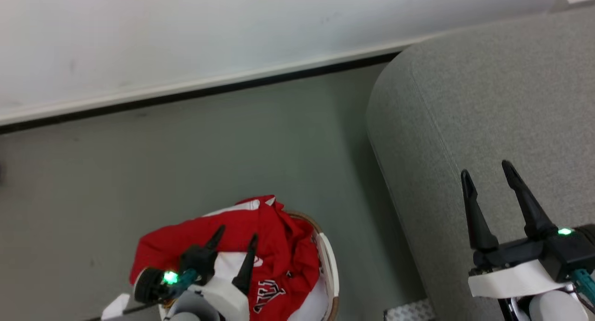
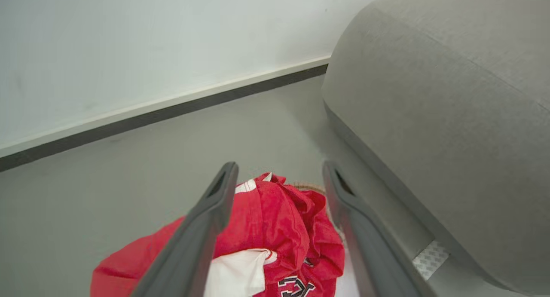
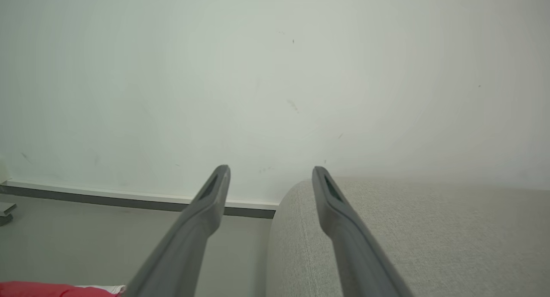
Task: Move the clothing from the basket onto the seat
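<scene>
— Clothing [image 1: 283, 246]?
— Heaped in the basket [image 1: 329, 265] on the floor [image 1: 209, 144], beside the seat's [image 1: 488, 102] left edge.
— Grippers?
— Both spread wide, empty: the left gripper [image 1: 238, 232] above the clothing, the right gripper [image 1: 485, 168] over the seat.

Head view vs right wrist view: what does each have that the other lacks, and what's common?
Head view adds: the left gripper, open, over the clothing heaped in the basket, plus the dark-and-white lettering. Right wrist view adds: a small grey object on the floor at its left edge, by the baseboard. Shared: the open right gripper, the seat, the wall, baseboard, floor and a bit of the clothing.
</scene>
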You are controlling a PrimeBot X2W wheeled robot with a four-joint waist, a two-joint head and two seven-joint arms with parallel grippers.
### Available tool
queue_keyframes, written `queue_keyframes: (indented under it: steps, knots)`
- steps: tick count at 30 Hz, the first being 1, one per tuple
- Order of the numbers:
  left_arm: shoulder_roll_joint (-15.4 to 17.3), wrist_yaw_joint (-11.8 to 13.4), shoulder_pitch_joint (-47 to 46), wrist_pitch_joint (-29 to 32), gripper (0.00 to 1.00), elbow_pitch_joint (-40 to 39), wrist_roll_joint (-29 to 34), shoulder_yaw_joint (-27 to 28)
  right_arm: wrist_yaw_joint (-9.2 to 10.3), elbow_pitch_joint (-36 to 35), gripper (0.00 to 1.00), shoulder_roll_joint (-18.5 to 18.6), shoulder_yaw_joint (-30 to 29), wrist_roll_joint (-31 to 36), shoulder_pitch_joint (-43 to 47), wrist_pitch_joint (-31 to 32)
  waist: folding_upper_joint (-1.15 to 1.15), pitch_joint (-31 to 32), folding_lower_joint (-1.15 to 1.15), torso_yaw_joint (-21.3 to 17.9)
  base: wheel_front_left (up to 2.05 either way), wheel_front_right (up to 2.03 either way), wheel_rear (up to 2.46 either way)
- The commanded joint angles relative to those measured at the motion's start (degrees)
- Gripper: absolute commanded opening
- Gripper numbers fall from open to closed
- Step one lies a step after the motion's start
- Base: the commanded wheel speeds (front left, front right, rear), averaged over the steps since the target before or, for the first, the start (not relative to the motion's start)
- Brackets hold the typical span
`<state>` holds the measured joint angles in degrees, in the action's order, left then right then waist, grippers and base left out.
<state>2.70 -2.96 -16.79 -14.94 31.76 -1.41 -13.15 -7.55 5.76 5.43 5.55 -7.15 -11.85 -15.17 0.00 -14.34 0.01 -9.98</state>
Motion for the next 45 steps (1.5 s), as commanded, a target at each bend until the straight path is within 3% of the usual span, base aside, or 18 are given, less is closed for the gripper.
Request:
queue_keyframes:
  steps: [1,6,9,20,28,29,30,38,45]
  knots:
    - [0.4,0.08,-0.76,0.3,1.0,0.7,0.4,0.0,0.12,-0.28,1.0,0.22,0.16,-0.32,-1.1,0.02,0.0,-5.5,-0.01,-2.51,0.0,0.0,0.0]
    - [1.19,-0.87,-9.27,4.82,1.0,11.19,2.87,-2.5,0.12,-1.95,1.0,0.19,2.32,-0.19,-6.24,0.03,0.0,-13.29,-0.01,-4.69,0.0,0.0,0.0]
    - [2.03,-0.1,-13.48,7.96,1.0,16.53,4.15,-3.29,0.12,-3.23,1.0,-0.46,3.2,-0.43,-8.98,0.02,0.0,-17.2,-0.01,-5.89,0.0,0.0,0.0]
    - [5.18,4.17,-25.05,15.58,1.0,28.95,7.13,-4.42,0.12,-7.72,1.0,-1.91,4.91,-1.1,-15.59,0.02,0.0,-29.97,-0.01,-8.21,0.0,0.0,0.0]
    - [7.62,7.99,-31.17,15.12,1.0,34.4,8.07,-5.04,0.12,-9.21,1.0,-2.43,5.97,-1.46,-17.92,0.02,0.0,-35.3,-0.01,-9.02,0.0,0.0,0.0]
    - [7.85,8.63,-31.65,14.83,0.57,34.99,8.0,-4.99,0.12,-9.12,1.0,-2.5,6.08,-1.53,-17.96,0.02,0.0,-35.47,-0.01,-9.11,0.0,0.0,0.0]
    - [7.9,8.95,-31.76,14.48,0.0,35.68,7.69,-4.86,0.12,-8.93,1.0,-2.52,6.24,-1.6,-17.87,0.02,0.0,-35.45,-0.01,-9.22,0.0,0.0,0.0]
    - [4.59,8.58,-29.8,9.68,0.0,37.94,3.97,-3.41,0.12,-7.02,1.0,-2.56,5.64,-3.02,-15.24,0.02,0.0,-29.35,-0.01,-7.8,0.0,0.0,0.0]
    - [1.33,4.74,-23.4,4.27,0.0,38.65,0.01,-2.89,0.12,-3.77,1.0,-2.5,5.06,-1.65,-10.33,0.02,0.0,-17.34,-0.01,-3.09,0.0,0.0,0.0]
